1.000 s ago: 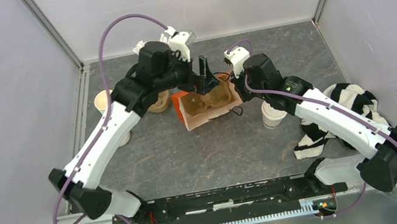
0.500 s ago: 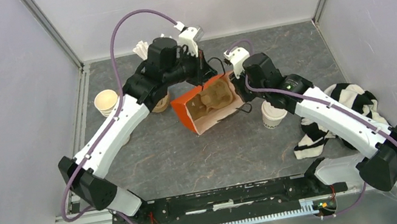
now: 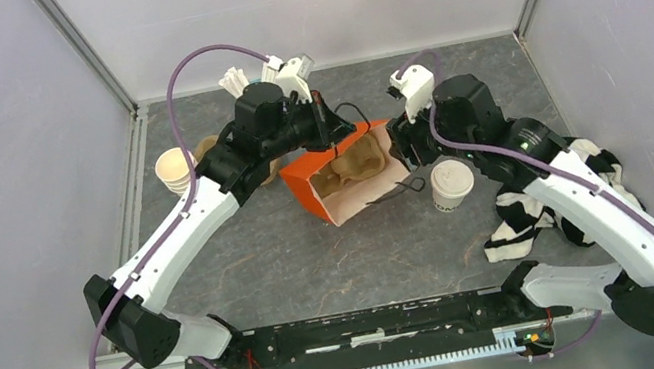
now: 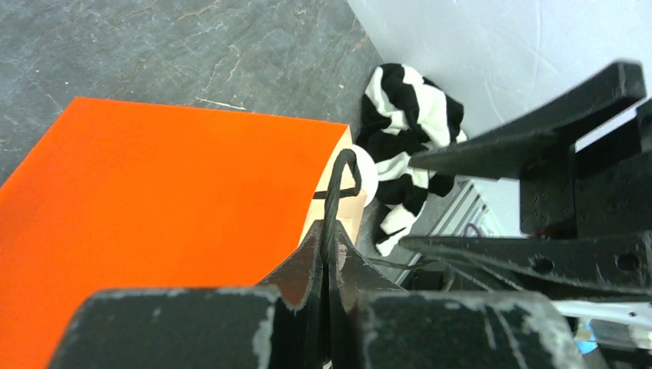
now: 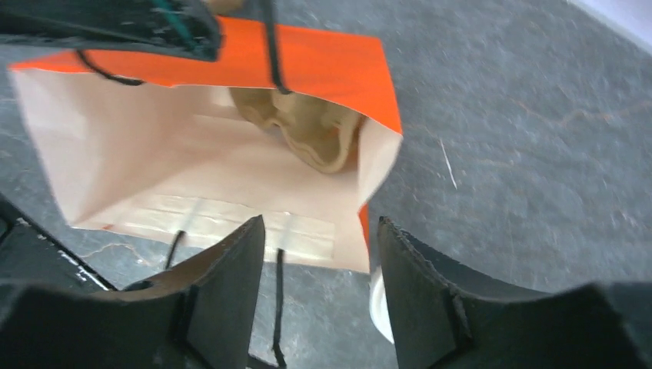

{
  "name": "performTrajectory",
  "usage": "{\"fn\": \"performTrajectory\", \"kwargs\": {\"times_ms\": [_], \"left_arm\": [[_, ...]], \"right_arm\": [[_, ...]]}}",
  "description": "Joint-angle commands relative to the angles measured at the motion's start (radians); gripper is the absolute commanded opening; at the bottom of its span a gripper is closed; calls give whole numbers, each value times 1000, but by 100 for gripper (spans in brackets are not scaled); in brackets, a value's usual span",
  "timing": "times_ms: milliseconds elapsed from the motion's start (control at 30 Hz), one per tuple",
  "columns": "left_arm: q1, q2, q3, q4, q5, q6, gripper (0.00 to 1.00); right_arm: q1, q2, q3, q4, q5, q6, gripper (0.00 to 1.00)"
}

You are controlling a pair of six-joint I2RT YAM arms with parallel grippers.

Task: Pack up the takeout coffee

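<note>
Cream-white paper under a round white lid, the takeout coffee stands upright on the desk, just beside the right end effector and outside the bag. That spot makes sense, since it is close to the mouth of the orange paper bag and the cup can go in once the mouth is held wide.

The bag is tilted, with its opening turned toward the right end effector. A pulp cup carrier sits inside it.

The left end effector is pressed together on the black cord handle, pinching it and lifting the bag's upper wall. I judge this is meant to hold the mouth open.

The right end effector's fingers are spread and grip nothing, and the loose handle sticks out from the bag's lower wall. It looks free to take either that handle or the cup.

Past the cup, on the side away from both end effectors, lies a black-and-white striped cloth.
</note>
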Motion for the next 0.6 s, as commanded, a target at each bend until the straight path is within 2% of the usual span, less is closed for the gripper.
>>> {"fn": "performTrajectory", "kwargs": {"times_ms": [0, 133, 267, 367, 467, 567], "left_arm": [[2, -46, 12, 74, -40, -108, 2], [3, -40, 12, 71, -35, -134, 2], [3, -47, 5, 77, -43, -138, 2], [3, -44, 3, 96, -22, -146, 2], [3, -42, -3, 105, -15, -160, 2], [3, -54, -39, 147, -13, -189, 2]], "right_arm": [[7, -51, -69, 152, -166, -26, 58], [9, -66, -207, 326, -293, -131, 46], [9, -57, -286, 445, -326, -256, 31], [9, -35, -299, 499, -294, -329, 28], [10, 25, -225, 450, -212, -364, 26], [9, 72, -211, 448, -218, -359, 25]]}}
